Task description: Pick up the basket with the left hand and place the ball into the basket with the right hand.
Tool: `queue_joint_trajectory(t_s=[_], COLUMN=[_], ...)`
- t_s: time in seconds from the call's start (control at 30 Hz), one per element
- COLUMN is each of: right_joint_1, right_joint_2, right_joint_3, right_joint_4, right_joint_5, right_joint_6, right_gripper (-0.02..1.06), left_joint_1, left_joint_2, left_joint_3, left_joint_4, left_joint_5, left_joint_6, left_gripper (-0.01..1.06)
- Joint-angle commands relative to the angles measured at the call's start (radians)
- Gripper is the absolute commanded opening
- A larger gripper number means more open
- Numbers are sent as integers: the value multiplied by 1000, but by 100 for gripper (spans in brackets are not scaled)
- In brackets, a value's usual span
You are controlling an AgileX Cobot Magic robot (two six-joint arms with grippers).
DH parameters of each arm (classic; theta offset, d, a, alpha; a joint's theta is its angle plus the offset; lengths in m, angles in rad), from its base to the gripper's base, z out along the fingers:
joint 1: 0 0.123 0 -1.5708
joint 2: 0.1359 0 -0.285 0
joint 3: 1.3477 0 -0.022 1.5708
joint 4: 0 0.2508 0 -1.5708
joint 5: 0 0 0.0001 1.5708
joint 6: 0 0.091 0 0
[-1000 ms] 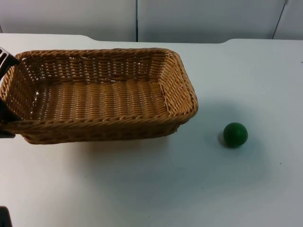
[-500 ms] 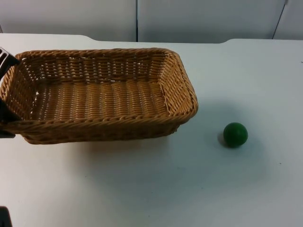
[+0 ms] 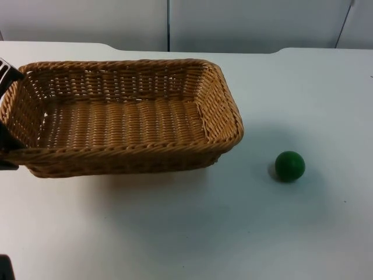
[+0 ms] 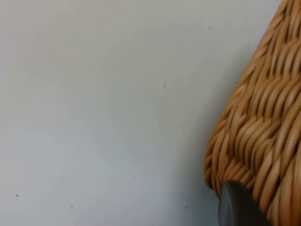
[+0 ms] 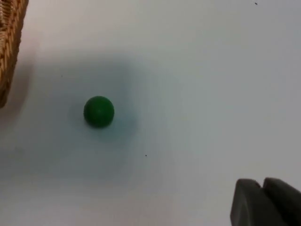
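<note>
A woven wicker basket (image 3: 125, 116) takes up the left half of the table in the top view. My left gripper (image 3: 6, 146) is at its left end, shut on the front wall there. In the left wrist view a black fingertip (image 4: 237, 207) presses against the basket's outer weave (image 4: 263, 127). A small green ball (image 3: 289, 165) lies on the table to the right of the basket, apart from it. My right gripper (image 5: 263, 200) hovers above the table some way from the ball (image 5: 99, 111), its fingers shut with nothing between them.
The white table (image 3: 192, 233) ends at the grey partition wall (image 3: 169, 23) behind the basket. One corner of the basket (image 5: 9, 47) shows in the right wrist view, a short way from the ball.
</note>
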Motion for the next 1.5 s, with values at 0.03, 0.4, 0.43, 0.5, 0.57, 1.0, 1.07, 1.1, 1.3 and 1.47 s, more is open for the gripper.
queue_joint_trajectory(t_s=[0.03,0.4,0.43,0.5,0.57,1.0,1.07,1.1,1.3,1.47], right_joint_1=[12,266,266,283,283,283,286,286,286,286], right_joint_2=[235,880,880,981,1075,1305,1321,1326,1334,1328], right_joint_3=[-44,-211,-211,-244,-266,-281,-281,-281,-281,-303], right_joint_4=[-7,-60,-60,-60,-59,-61,-61,-61,-59,-149], right_joint_5=[-135,-408,-408,-451,-489,-659,-681,-689,-703,-769], right_joint_6=[34,144,144,144,148,166,169,170,190,186], right_gripper=[32,68,68,68,68,68,68,68,49,0], left_joint_1=[2,2,2,2,2,2,2,2,2,2], left_joint_2=[-13,-13,-13,-13,-13,-13,-13,-13,-13,-13], left_joint_3=[0,0,0,0,0,0,0,0,0,0], left_joint_4=[-14,-14,-14,-14,-14,-12,-12,-12,-12,-12], left_joint_5=[-7,-7,-7,-7,-9,-11,-11,-11,-11,-11], left_joint_6=[-3,-3,-3,-3,-3,-3,-3,-3,-3,-3], left_gripper=[0,0,0,0,0,0,0,0,0,0])
